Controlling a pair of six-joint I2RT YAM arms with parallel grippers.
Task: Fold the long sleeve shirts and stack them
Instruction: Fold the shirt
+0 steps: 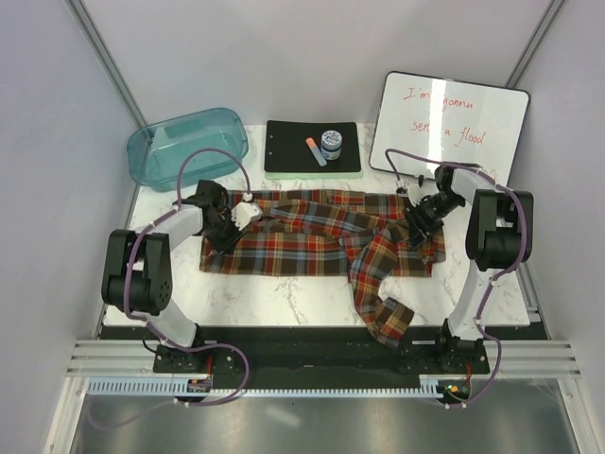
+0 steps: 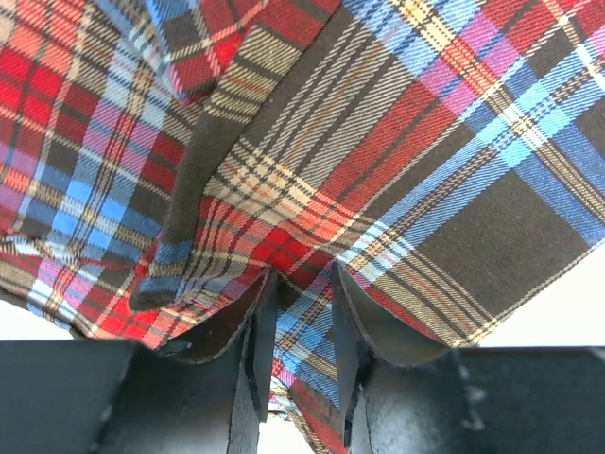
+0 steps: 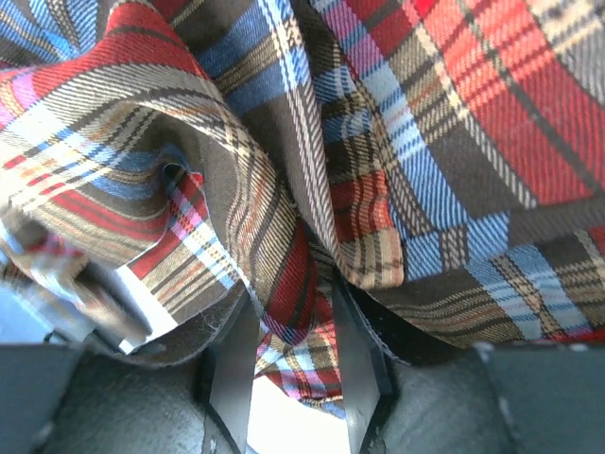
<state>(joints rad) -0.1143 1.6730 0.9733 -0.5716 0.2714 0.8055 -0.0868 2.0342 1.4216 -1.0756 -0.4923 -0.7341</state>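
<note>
The worktop carries one plaid shirt, stretched as a wide band between the two grippers. By the look of it the folding is only begun: the cloth is rumpled near the right gripper, and a sleeve trails loose below it towards the arm bases. No neat packet or stack shows yet. The left gripper is part open over the shirt at the band's other end. The right gripper's fingers are likewise part open at bunched fabric.
</note>
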